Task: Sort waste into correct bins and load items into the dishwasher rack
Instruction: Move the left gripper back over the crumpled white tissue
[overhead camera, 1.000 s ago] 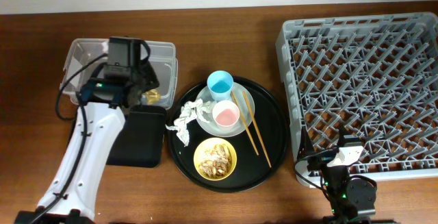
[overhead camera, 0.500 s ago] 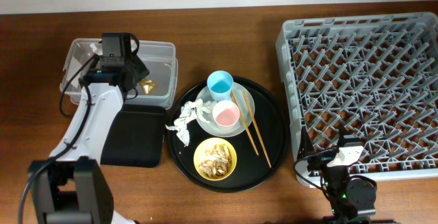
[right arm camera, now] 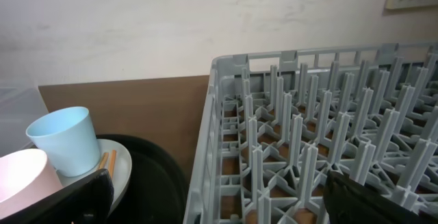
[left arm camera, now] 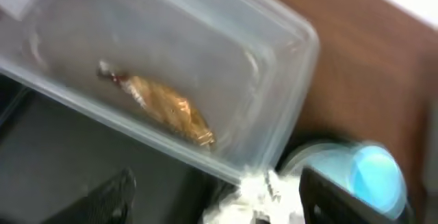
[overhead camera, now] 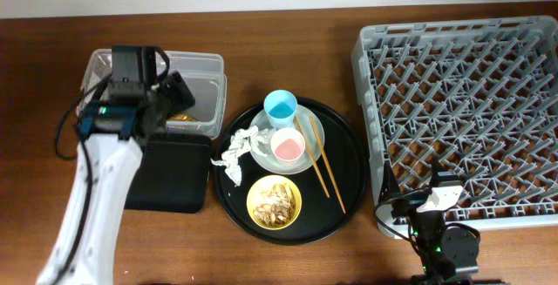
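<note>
Waste is only partly sorted: the wrapper [left arm camera: 164, 111] is seen in the tub [overhead camera: 205, 63], while the napkin [overhead camera: 234, 152] and the scraps [overhead camera: 275, 202] in the bowl [overhead camera: 253, 200] are left on the round tray [overhead camera: 349, 180]. Nothing is loaded: blue cup [overhead camera: 281, 106], pink cup [overhead camera: 288, 145], plate [overhead camera: 316, 132] and chopsticks [overhead camera: 321, 165] are kept on that tray, and the rack [overhead camera: 462, 111] is bare. The left gripper [left arm camera: 226, 200] is held wide and empty over the tub's edge; the right gripper [right arm camera: 229, 203] is spread wide, empty, beside the rack. Everything is set on a brown wooden table [overhead camera: 288, 32] against a pale wall [right arm camera: 137, 25].
</note>
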`<state>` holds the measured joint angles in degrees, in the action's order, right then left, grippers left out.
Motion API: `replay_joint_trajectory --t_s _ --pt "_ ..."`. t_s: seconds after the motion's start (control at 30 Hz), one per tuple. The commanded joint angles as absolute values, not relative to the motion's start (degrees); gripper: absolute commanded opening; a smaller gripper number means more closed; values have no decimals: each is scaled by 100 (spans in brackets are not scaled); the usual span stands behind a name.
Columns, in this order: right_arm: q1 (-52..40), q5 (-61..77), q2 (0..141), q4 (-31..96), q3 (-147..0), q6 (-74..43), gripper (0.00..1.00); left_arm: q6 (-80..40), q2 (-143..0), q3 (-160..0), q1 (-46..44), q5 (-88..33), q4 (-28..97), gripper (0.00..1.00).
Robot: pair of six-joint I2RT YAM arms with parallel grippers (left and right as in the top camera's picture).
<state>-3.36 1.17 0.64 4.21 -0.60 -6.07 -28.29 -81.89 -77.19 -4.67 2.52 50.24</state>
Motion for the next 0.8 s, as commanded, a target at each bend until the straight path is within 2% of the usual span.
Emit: replay_joint_trajectory --t_s 0.0,0.1,0.33,0.47,0.77 --pt "-292 169 47 436 -32 -648 98 -2757 -8012 -7797 -952 -202 5988 68" --pt "-292 169 47 436 -32 -646 98 -2759 -8027 -7575 -1640 -193 6261 66" --pt "-292 169 47 436 -32 -648 98 -3343 -8143 -6820 -2609 558 5651 67" --pt "-292 169 47 436 -32 -648 99 -3343 -8353 -6552 -2711 558 5089 73" --pt "-292 169 47 436 -32 -648 98 -3341 -9166 -6549 -2711 543 4753 70"
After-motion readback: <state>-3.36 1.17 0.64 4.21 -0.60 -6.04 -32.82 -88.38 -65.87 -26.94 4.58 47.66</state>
